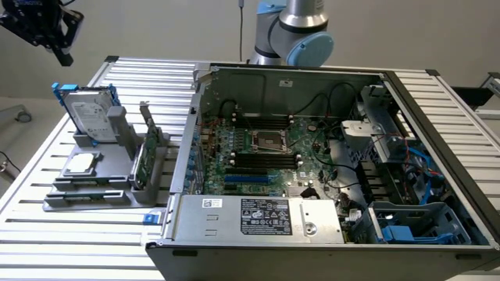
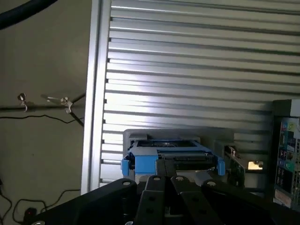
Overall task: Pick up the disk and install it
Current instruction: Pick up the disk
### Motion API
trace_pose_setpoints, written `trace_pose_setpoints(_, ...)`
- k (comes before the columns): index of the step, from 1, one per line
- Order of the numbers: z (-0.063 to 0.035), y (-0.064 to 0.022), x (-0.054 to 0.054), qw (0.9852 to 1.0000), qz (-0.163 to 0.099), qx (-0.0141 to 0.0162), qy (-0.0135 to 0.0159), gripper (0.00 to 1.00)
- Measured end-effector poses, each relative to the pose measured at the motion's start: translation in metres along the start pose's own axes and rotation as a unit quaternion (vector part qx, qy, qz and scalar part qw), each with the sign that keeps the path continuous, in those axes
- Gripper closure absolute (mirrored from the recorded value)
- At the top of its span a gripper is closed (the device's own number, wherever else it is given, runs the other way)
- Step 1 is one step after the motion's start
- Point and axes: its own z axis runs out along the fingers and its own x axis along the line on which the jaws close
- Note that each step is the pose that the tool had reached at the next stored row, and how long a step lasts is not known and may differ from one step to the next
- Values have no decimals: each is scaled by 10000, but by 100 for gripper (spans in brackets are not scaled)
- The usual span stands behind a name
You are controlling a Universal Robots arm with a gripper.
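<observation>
The disk [image 1: 88,115], silver-grey with a white label and blue side rails, stands on edge in a grey holder [image 1: 102,181] on the slatted table, at the exterior view's left. My black gripper [image 1: 56,42] hangs in the air above and beyond it, well clear of it. From the wrist view I look down on the disk's [image 2: 165,151] blue-railed top edge, just past my gripper [image 2: 168,174], whose fingers are shut together with nothing between them.
The holder also carries a small flat silver processor [image 1: 82,164] and a thin green circuit card [image 1: 149,153]. An open computer case [image 1: 328,158] takes up the table's middle and right, with a blue-fitted bay [image 1: 410,231] at its near right corner. The arm's base [image 1: 293,32] stands behind it.
</observation>
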Motion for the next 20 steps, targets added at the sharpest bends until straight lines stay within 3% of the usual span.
trace_pose_setpoints(5,46,-2,1,9990,-455,-9,22,89)
trace_pose_setpoints(10,73,-4,1,9958,-911,-18,47,89)
trace_pose_setpoints(14,90,-5,2,9919,-1267,-27,79,89)
trace_pose_setpoints(20,113,-6,2,9835,-1806,-41,127,89)
